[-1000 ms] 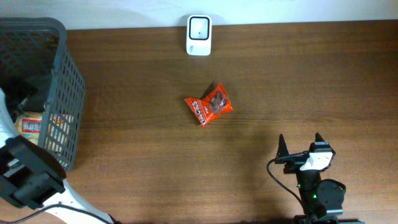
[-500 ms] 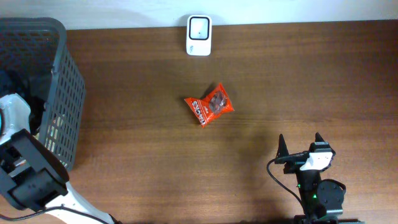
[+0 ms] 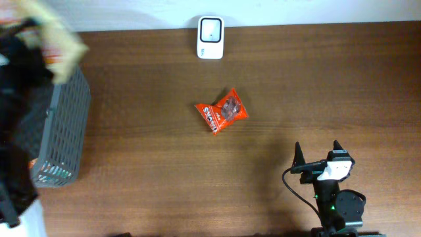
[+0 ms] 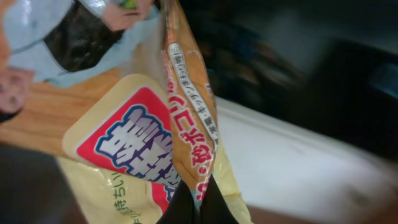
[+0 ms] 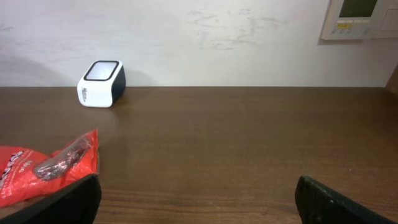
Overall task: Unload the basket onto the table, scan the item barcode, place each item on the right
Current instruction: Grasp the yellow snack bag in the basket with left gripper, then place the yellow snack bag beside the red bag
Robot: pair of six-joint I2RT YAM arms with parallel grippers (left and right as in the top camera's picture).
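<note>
Jaws of the left gripper [image 4: 194,210] pinch the bag [image 4: 124,143] by its seam, lifted above the basket [image 3: 66,125]; the right gripper's [image 3: 317,149] stand spread. The bag looks light, floppy and slick, so the seam seems the safest hold.

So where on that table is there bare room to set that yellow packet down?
Bare table lies between the basket and the red snack bag, and right of the scanner. Tight by the basket and the right gripper.
</note>
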